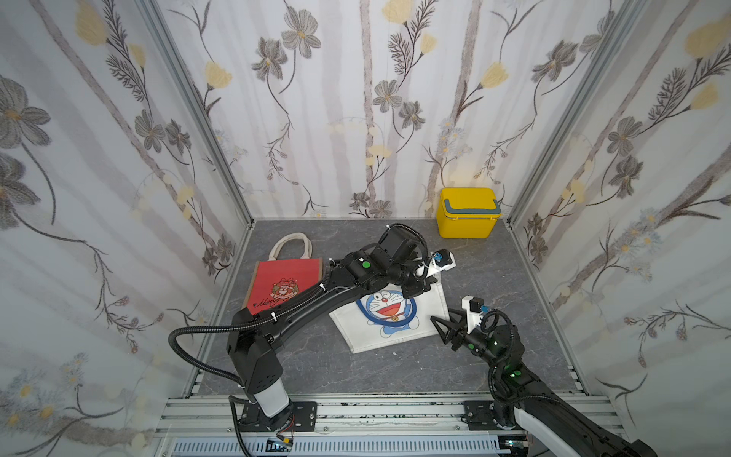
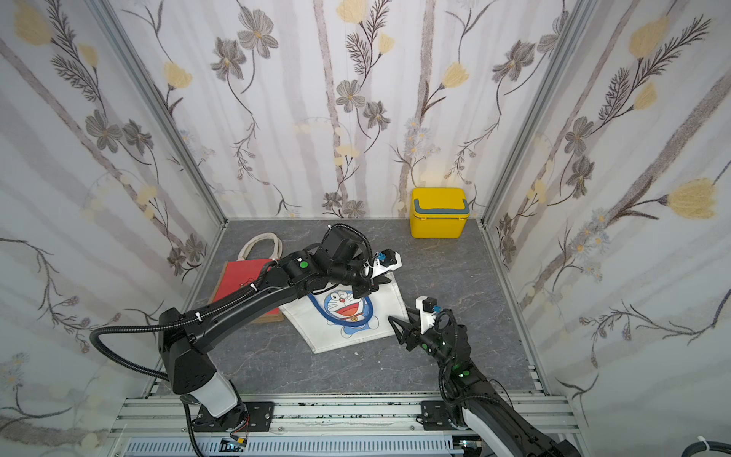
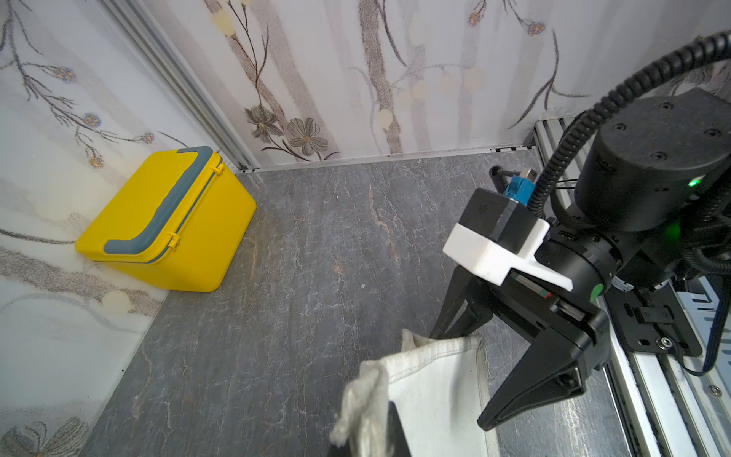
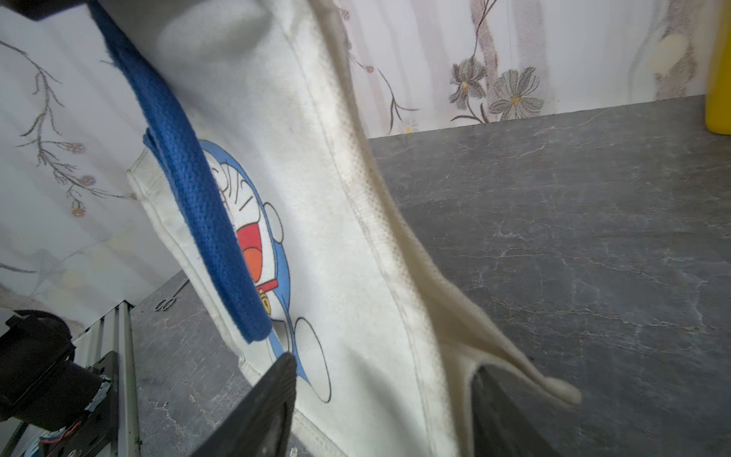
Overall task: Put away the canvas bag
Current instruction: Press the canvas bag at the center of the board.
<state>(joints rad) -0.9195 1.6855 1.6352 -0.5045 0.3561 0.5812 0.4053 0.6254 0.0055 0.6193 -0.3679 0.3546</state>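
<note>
Grey tabletop (image 1: pixel 514 285) carries a lidded yellow box (image 1: pixel 466 221), far right corner; left gripper (image 1: pixel 425 287) pinches canvas bag (image 1: pixel 395 330); right gripper (image 1: pixel 443 333) gapes.

Rough cloth bag (image 1: pixel 425 316), glossy plastic box (image 1: pixel 466 221)

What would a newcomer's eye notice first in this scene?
The white bag with a blue cartoon cat is mid-table, its far edge pinched in the shut left claw, while the open right claw stands at its right edge. A red bag lies by the left wall; a yellow box sits in the far right corner.
</note>
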